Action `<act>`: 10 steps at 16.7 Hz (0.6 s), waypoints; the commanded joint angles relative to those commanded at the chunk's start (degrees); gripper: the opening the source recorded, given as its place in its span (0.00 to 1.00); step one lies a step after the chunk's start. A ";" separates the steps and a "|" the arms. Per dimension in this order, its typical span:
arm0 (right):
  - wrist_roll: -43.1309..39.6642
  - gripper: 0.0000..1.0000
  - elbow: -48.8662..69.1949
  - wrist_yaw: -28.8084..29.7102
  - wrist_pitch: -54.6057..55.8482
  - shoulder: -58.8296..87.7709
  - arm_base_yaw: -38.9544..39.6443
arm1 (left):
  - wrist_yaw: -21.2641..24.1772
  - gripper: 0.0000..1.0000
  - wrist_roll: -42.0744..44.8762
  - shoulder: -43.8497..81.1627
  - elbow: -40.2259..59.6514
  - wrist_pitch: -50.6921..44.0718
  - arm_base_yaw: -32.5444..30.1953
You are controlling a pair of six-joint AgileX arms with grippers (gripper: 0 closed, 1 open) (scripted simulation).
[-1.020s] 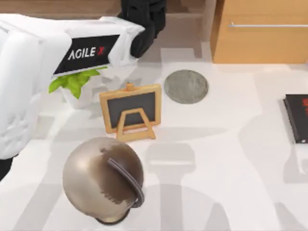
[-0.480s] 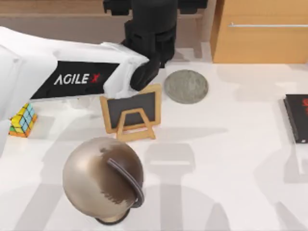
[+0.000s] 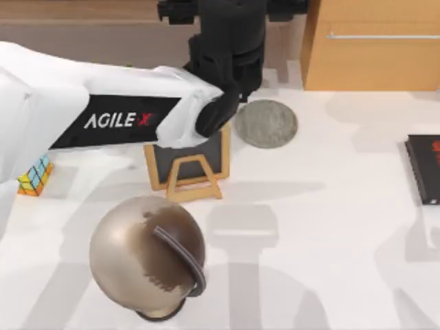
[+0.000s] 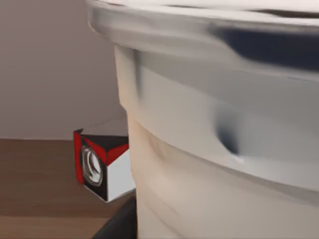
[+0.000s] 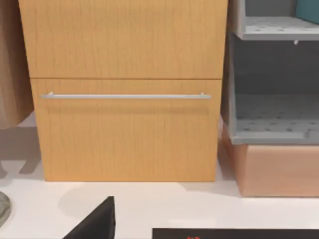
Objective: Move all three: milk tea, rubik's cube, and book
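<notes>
Currently, going left to right in the top view: the rubik's cube (image 3: 34, 175) sits at the far left edge of the table (image 3: 330, 227), partly tucked under my left arm (image 3: 103, 120). That arm is white with a black AgileX band and reaches from the left side across the back of the table; its black wrist section (image 3: 227, 48) ends near the back edge, just behind the small chalkboard easel (image 3: 189, 165) and beside the flat grey round disc (image 3: 266, 124).

My left gripper's fingers are hidden under the wrist, so I cannot tell how far apart they are. The left wrist view has the milk tea (image 4: 224, 149) very close up: a clear cup wall with creamy beige drink and the lid rim across the upper part. Whether the fingers touch it is not visible. Past the cup, farther off, is a small red, black and white cube-shaped thing with a round lens-like face (image 4: 97, 167), against a plain wall and a wooden surface.

Front left of centre, a bronze globe-shaped ornament (image 3: 148, 254) stands in front of the easel. At back right is a wooden cabinet (image 3: 375, 45) with a metal bar handle. The black book with red marks (image 3: 425, 168) lies at the far right edge.

The right wrist view looks at that cabinet (image 5: 124, 89), with grey shelving (image 5: 274, 79) beside it and the black book's edge (image 5: 234, 233) along the frame edge. A dark part of my right gripper (image 5: 97, 224) pokes in; its opening I cannot tell.
</notes>
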 joint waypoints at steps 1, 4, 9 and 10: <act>0.00 1.00 0.00 0.00 0.00 0.00 0.00 | -1.01 0.00 -0.01 0.49 0.08 1.25 -1.38; 0.00 1.00 0.00 0.00 0.00 0.00 0.00 | -4.34 0.00 -0.14 5.45 0.02 5.64 -4.95; 0.00 1.00 0.00 0.00 0.00 0.00 0.00 | -7.17 0.00 -0.24 17.29 2.13 12.28 -6.60; 0.00 1.00 0.00 0.00 0.00 0.00 0.00 | -6.95 0.00 -0.16 18.63 2.93 13.14 -6.64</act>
